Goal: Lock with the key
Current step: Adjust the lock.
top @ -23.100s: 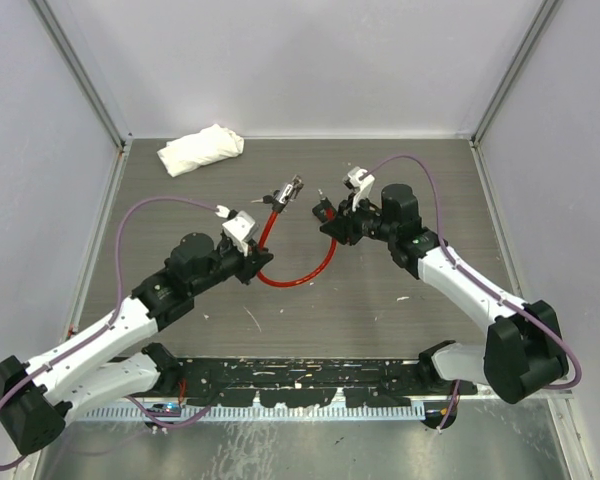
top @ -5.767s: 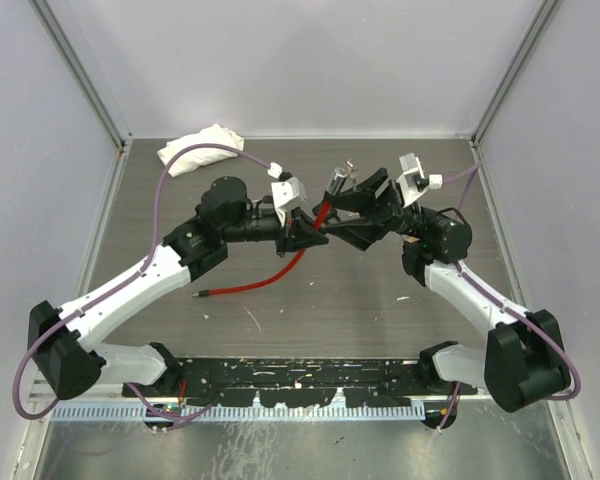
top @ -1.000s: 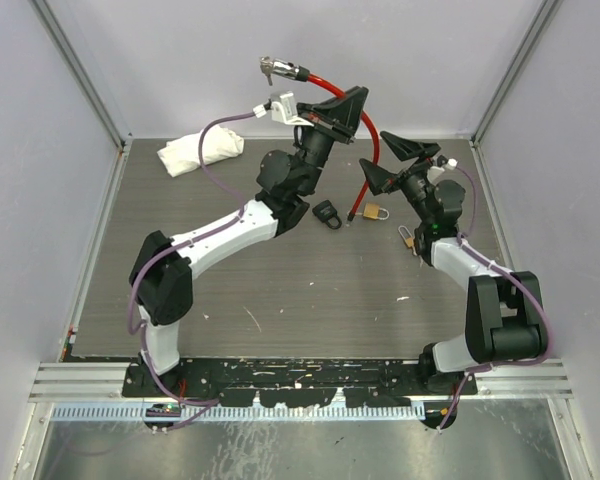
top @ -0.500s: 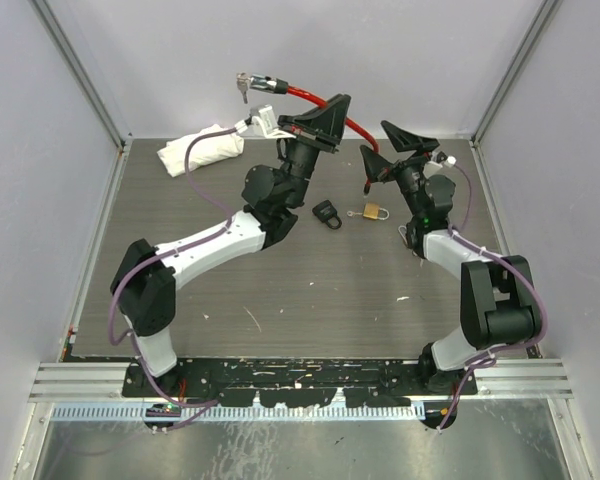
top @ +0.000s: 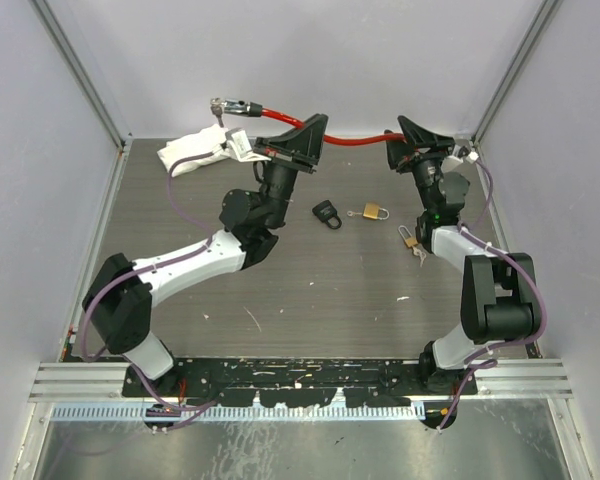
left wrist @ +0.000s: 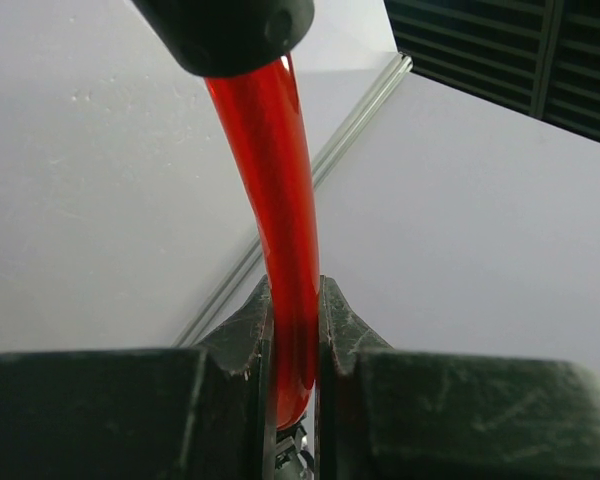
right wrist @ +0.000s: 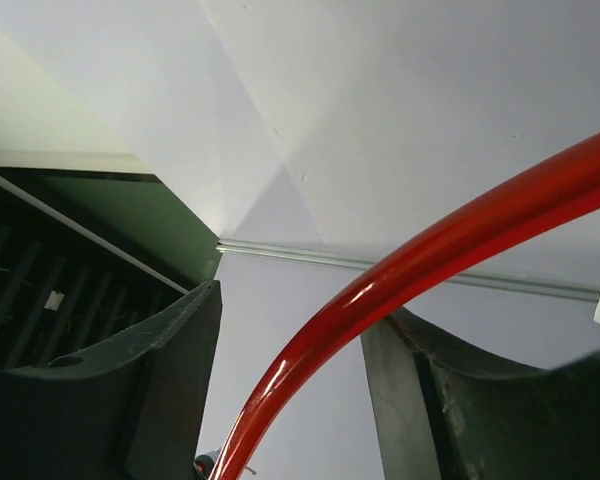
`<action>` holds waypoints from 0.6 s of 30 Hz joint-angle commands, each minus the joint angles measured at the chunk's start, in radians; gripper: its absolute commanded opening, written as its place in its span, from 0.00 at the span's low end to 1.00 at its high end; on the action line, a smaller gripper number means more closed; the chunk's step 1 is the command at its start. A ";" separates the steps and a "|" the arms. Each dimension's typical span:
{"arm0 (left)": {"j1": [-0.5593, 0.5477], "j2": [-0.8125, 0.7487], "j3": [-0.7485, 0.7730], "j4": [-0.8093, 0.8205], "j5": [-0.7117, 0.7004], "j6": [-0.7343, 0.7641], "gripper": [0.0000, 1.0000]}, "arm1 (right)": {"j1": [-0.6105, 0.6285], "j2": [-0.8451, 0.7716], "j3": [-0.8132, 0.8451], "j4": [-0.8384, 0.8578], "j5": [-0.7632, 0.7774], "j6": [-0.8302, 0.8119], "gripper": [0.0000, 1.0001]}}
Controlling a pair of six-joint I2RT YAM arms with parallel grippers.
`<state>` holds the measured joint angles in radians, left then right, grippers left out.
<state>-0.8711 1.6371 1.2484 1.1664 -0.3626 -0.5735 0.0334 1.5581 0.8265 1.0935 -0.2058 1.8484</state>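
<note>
Cable [top: 360,141] of the red lock hangs above the far part of the table [top: 280,290], and its long axis runs nearly level from side to side. The left gripper [top: 310,128] is nearer to the lock head [top: 242,107], where the key [top: 218,104] seems to sit, on its outer side. The right gripper [top: 408,135] is at the opposite end.

Left wrist view: the fingers [left wrist: 248,330] are pressed together on the cable [left wrist: 270,180].

Right wrist view: the fingers [right wrist: 170,370] stand apart, and the cable [right wrist: 430,240] passes between them without clear contact.

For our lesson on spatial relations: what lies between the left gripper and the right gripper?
The red cable, clamped in the left gripper, stretches across to the right gripper; the top view shows it.
</note>
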 commanded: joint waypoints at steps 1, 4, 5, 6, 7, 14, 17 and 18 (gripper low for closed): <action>-0.008 -0.104 -0.052 0.133 -0.024 -0.007 0.00 | -0.016 0.002 0.019 0.146 0.050 -0.100 0.58; -0.006 -0.123 -0.086 0.130 -0.026 -0.011 0.00 | -0.015 0.011 0.025 0.176 0.028 -0.135 0.49; -0.007 -0.128 -0.097 0.131 -0.026 -0.014 0.00 | -0.013 0.011 0.024 0.184 0.021 -0.147 0.45; -0.007 -0.131 -0.107 0.131 -0.028 -0.017 0.00 | -0.012 0.009 0.021 0.192 0.016 -0.158 0.41; -0.007 -0.134 -0.117 0.130 -0.027 -0.019 0.00 | -0.012 0.005 0.017 0.196 0.013 -0.168 0.36; -0.007 -0.174 -0.187 0.110 -0.022 -0.006 0.00 | -0.011 -0.042 -0.022 0.178 -0.023 -0.273 0.07; -0.006 -0.197 -0.232 0.095 -0.030 0.010 0.00 | -0.012 -0.058 -0.030 0.177 -0.045 -0.325 0.04; -0.007 -0.203 -0.243 0.089 -0.030 0.014 0.00 | -0.012 -0.063 -0.032 0.177 -0.052 -0.344 0.04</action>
<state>-0.8711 1.5146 1.0313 1.1992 -0.3923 -0.5854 0.0288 1.5627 0.7967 1.2106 -0.2382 1.6394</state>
